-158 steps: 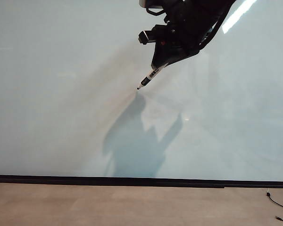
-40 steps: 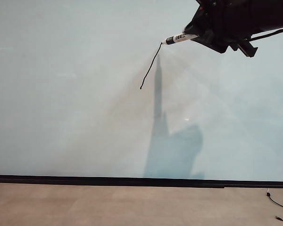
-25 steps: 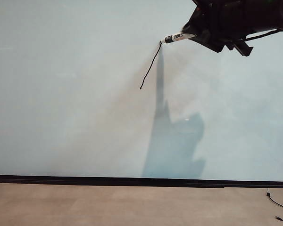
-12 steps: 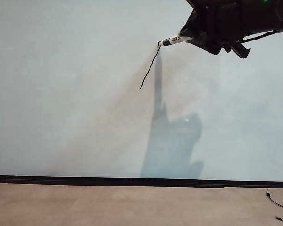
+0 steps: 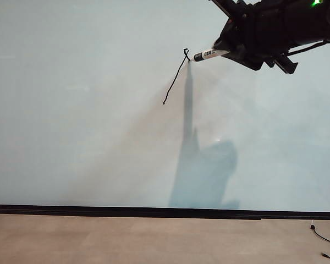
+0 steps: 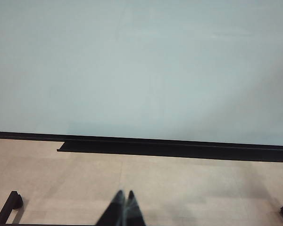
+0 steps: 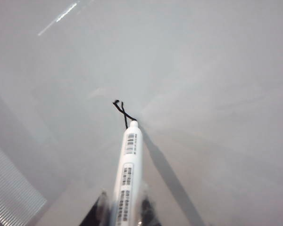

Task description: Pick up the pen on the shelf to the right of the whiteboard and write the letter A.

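Note:
The whiteboard (image 5: 88, 121) fills the exterior view. My right gripper (image 5: 224, 49) is at the upper right, shut on the pen (image 5: 207, 54), a white barrel with a black label. The pen's black tip touches the board just right of the top of a slanted black stroke (image 5: 175, 80). That stroke, with a tiny hook at its peak, and a short start of the right leg are all of the letter A that shows. In the right wrist view the pen (image 7: 128, 174) sticks out between the fingers (image 7: 102, 207) to the right leg. My left gripper (image 6: 125, 197) is shut and empty, low over the floor. The shelf is out of view.
A thin black strip (image 5: 154, 210) edges the board's bottom above the tan floor (image 5: 154, 239). A black ledge (image 6: 146, 147) runs under the board in the left wrist view. A cable (image 5: 324, 237) lies on the floor at the right. The arm's shadow (image 5: 201, 165) falls on the board.
The pen drew the slanted stroke upward from the lower left. In the last second its tip began the right leg from the peak and shifted slightly right and down. The left arm stayed still.

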Controlling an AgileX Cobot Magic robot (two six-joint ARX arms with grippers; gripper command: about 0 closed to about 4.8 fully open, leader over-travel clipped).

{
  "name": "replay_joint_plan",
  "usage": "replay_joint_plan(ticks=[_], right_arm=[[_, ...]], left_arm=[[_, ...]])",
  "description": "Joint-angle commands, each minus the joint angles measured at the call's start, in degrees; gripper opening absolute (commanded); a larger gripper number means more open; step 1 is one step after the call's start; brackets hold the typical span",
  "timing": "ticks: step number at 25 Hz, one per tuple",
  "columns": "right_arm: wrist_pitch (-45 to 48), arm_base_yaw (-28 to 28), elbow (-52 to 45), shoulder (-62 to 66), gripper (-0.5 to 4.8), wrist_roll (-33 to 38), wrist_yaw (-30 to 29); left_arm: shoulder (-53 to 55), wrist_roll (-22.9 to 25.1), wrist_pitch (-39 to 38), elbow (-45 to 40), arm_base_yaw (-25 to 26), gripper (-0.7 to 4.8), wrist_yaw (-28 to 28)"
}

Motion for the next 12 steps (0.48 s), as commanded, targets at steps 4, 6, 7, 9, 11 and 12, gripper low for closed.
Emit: replay_joint_plan(ticks=[4,6,7,9,11,12], right_arm=[[-0.3,-0.2,-1.2,-0.3,-0.06,-0.2,4.0],[-0.3,-0.2,-1.6,-0.3,-0.06,-0.1,4.3],[-0.4,-0.2,-1.7,-0.3,-0.06,-0.2,4.5],[-0.4,-0.2,-2.1,-0.3,-0.06,-0.2,5.3],[-0.7,-0.2,-2.5,-0.3,-0.06,-0.2,5.6],[-1.7,-0.2,-2.5,-0.3,-0.06,-0.2,6.6]], left_arm=[[0.0,0.2,0.5,0.1,0.0,-0.04,0.0],[0.0,0.2,0.5,0.1,0.0,-0.05,0.0],[0.0,0.2,0.5,0.1,0.0,-0.04,0.0],[0.0,0.2,0.5,0.1,0.0,-0.04,0.0],[0.0,0.2,0.5,0.1,0.0,-0.05,0.0],[0.0,0.2,0.5,0.1,0.0,-0.04,0.0]])
